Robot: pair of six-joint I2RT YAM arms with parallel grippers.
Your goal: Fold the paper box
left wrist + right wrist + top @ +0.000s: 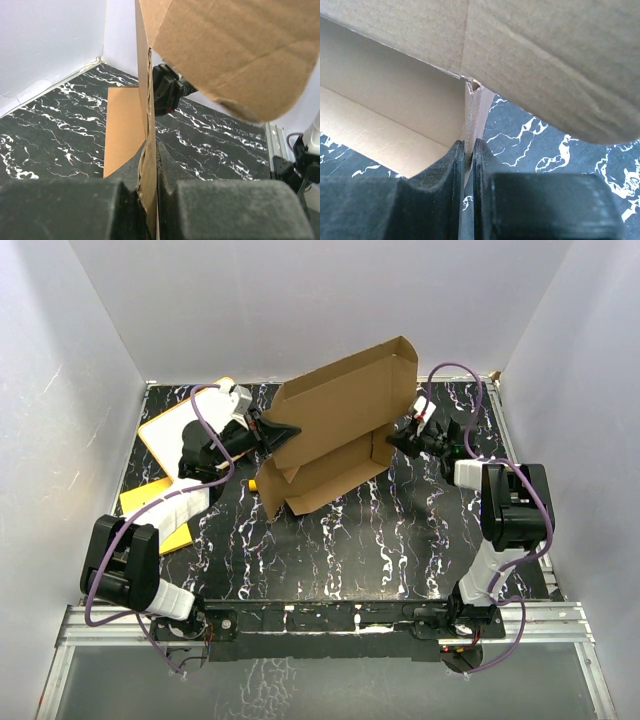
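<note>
The paper box (pixel 335 425) is plain brown cardboard, half formed, with its lid raised toward the back right and its shallow tray tilted on the black marbled table (pixel 360 550). My left gripper (pixel 281 432) is shut on the left side of the box's raised lid, whose edge stands between the pads in the left wrist view (pixel 148 165). My right gripper (pixel 392 438) is shut on the box's right side wall, a thin cardboard edge pinched between the pads in the right wrist view (pixel 469 150). The lid overhangs both wrist views.
A white board with an orange rim (pixel 180 430) and a flat orange-yellow sheet (pixel 150 505) lie at the left, under the left arm. White walls enclose the table on three sides. A metal rail (pixel 320 620) runs along the near edge.
</note>
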